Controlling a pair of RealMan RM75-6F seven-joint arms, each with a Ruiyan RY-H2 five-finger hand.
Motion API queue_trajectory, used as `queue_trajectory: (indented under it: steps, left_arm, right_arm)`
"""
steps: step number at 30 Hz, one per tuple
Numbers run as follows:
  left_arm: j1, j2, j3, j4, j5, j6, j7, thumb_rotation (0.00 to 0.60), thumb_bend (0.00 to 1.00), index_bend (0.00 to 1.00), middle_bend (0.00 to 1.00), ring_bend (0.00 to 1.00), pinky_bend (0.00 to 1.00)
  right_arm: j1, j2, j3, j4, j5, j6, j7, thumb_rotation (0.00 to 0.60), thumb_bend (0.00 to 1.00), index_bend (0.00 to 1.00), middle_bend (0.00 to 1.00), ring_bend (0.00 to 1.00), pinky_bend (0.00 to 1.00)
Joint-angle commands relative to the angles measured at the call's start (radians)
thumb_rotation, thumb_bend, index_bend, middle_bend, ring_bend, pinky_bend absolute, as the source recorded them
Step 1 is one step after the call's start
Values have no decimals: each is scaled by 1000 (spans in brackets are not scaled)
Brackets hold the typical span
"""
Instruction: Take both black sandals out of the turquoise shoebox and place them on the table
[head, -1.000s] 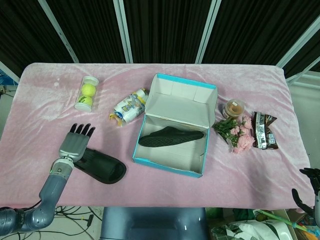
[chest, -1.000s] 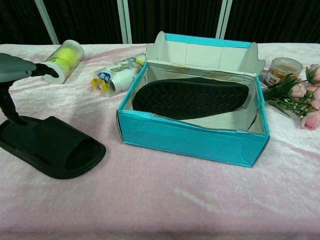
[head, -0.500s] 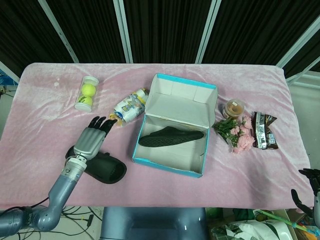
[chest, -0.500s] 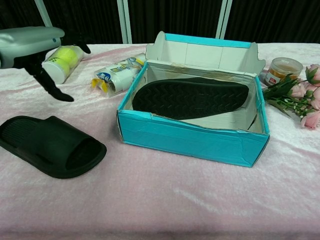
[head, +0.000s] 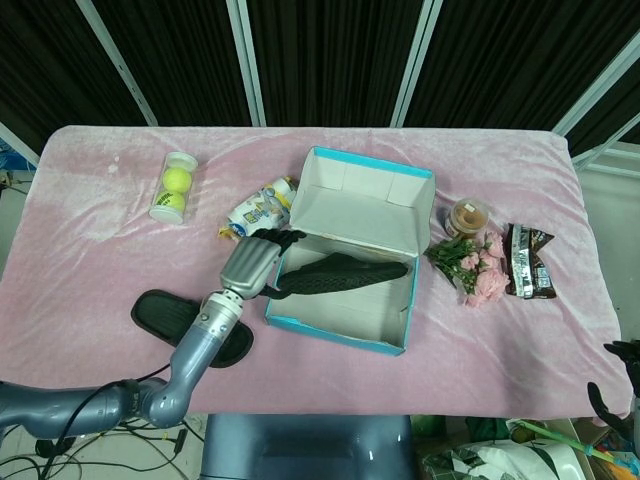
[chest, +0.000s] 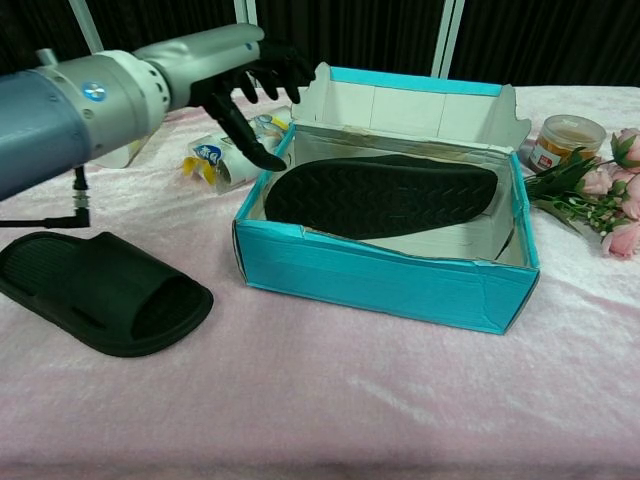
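Inside the shoebox (head: 300, 320), the sandal (head: 345, 273) lies lengthwise.

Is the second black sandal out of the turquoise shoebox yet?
No. It lies on its side inside the turquoise shoebox, sole showing. The left hand is open at the box's edge.

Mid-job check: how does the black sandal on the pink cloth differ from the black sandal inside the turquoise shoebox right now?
The black sandal on the pink cloth lies flat, strap side up, left of the turquoise shoebox; the black sandal inside the shoebox leans tilted with its ridged sole showing. The first is already out and untouched; the second waits inside, with the left robot hand over the box's left edge, not gripping it. Both look like a matching black pair.
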Motion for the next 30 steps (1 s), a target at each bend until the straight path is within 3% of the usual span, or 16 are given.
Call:
queue_trajectory:
  steps: [1, 8, 23, 26, 30]
  left_arm:
    - [-68, -86, -24, 83, -52, -21, 54, 600, 44, 189, 267, 222, 249]
    - [-131, -216, -28, 220, -83, -45, 49, 600, 44, 199, 273, 222, 249]
    - [-192, -379, -37, 459, -67, -83, -13, 600, 76, 228, 302, 246, 273]
    - [-194, -408, -25, 514, -36, -89, -41, 600, 135, 296, 373, 321, 366]
    - [-188, -440, -4, 588, 32, -67, -88, 600, 273, 449, 531, 480, 589]
  right_arm:
    - [-3, -1, 1, 4, 4, 1, 5, 600, 244, 315, 270, 199, 272]
    - [-12, -3, 2, 18, 13, 6, 22, 600, 243, 315, 270, 199, 272]
    - [-20, 0, 6, 23, 24, 4, 28, 600, 243, 315, 270, 198, 272]
    - [-21, 1, 7, 22, 25, 4, 28, 600, 243, 315, 270, 199, 272]
    - [-20, 1, 9, 21, 28, 0, 28, 600, 243, 315, 270, 199, 272]
